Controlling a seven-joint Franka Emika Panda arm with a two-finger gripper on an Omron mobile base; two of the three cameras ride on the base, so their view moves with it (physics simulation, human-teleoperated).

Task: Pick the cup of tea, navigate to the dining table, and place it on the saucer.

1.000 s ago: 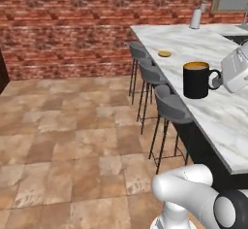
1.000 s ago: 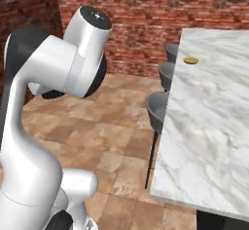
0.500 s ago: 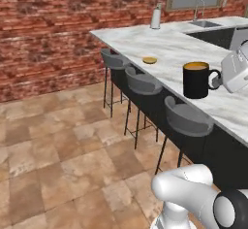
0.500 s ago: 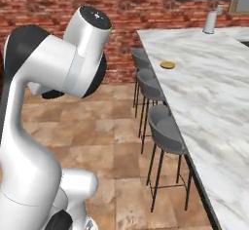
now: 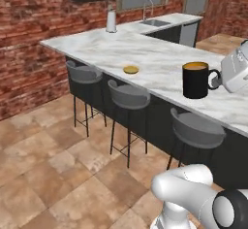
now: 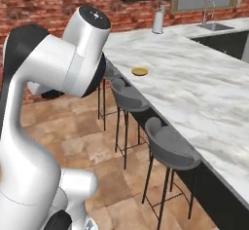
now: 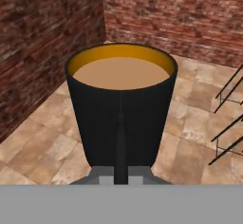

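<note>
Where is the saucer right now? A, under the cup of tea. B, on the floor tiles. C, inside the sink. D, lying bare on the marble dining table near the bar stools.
D: the saucer lies alone on the dining table above the stools, while the cup of tea is held by its handle in the gripper, apart from it.

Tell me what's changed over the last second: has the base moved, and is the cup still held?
The base has driven and turned: the whole view has swung, so the dining table, its stools and the saucer now sit more central, with the sink in sight. That is camera motion, not the things moving. The gripper stays shut on the cup of tea, held level.
</note>
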